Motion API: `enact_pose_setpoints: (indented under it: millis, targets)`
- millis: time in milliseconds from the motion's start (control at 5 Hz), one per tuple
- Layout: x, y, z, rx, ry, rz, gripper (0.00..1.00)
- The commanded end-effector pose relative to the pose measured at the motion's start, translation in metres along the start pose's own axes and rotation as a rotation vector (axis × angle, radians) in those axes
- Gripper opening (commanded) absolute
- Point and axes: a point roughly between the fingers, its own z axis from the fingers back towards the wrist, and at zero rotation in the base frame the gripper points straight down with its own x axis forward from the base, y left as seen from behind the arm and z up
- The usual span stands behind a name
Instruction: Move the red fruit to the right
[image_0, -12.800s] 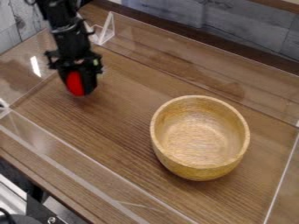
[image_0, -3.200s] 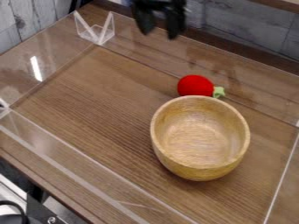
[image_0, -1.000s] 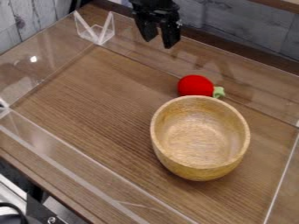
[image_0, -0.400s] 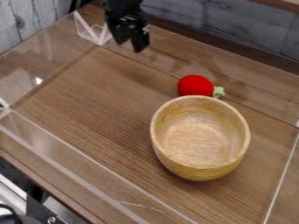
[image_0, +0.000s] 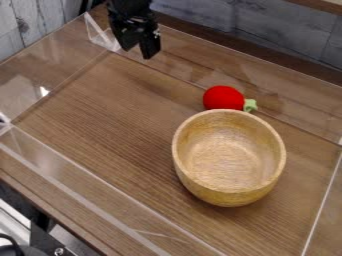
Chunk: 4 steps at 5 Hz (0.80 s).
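Observation:
The red fruit (image_0: 225, 98), a small toy strawberry with a green tip on its right side, lies on the wooden table just behind the bowl's far rim. My gripper (image_0: 136, 46) hangs over the back left part of the table, well to the left of the fruit and apart from it. Its black fingers point down and stand open with nothing between them.
A round wooden bowl (image_0: 230, 156) sits right of centre, its rim close to the fruit. Clear plastic walls (image_0: 54, 70) ring the table, with a small clear bracket (image_0: 104, 32) at the back left beside the gripper. A grey brick wall runs behind.
The gripper has moved left along the back of the table, further away from the fruit. The fruit and bowl have stayed where they were.

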Motion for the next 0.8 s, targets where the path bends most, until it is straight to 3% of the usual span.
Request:
enact_pose_setpoints:
  millis: [0,200,600]
  targets:
    - [0.015,0.006,0.041,0.073,-0.093,-0.049,1.00]
    - [0.014,0.012,0.043,0.075,-0.090,-0.068,1.00]
    - [-0.009,0.020,0.038,0.119,-0.103,0.047,1.00]
